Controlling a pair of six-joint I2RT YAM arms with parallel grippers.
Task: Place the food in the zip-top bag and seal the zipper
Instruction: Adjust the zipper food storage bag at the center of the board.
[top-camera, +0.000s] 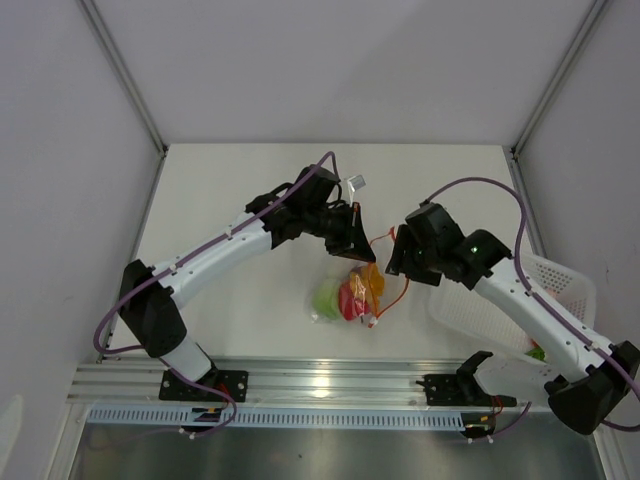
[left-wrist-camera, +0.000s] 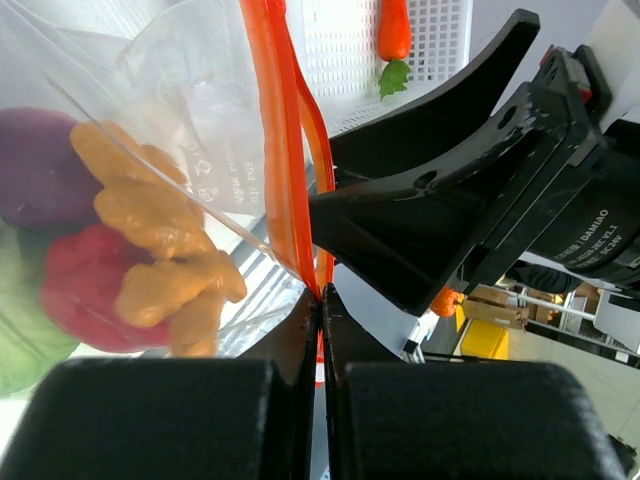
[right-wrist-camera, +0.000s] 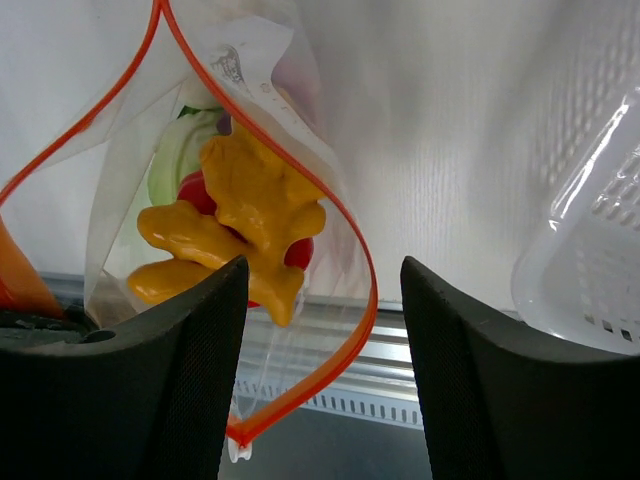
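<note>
Your left gripper pinches the zipper tight and your right gripper gapes wide beside the open mouth of the zip-top bag, so a hard pull could spill the food inside.

- The zip-top bag is thin clear plastic film, crinkled and glossy, with white glare on its folds.
- Its zipper is a smooth red-orange plastic strip, slightly translucent.
- The orange-yellow lumpy piece looks matt and rubbery, with a knobbly skin.
- The red pepper is smoother and shows a soft sheen through the film.
- My left tool is black moulded plastic, matt.
- My right tool is the same black plastic, finely grained and dull.
- The basket is white perforated plastic, semi-glossy and a little translucent.
- The counter is white and matt.
- The rail is bare silver metal, ribbed, with a bright sheen.
</note>
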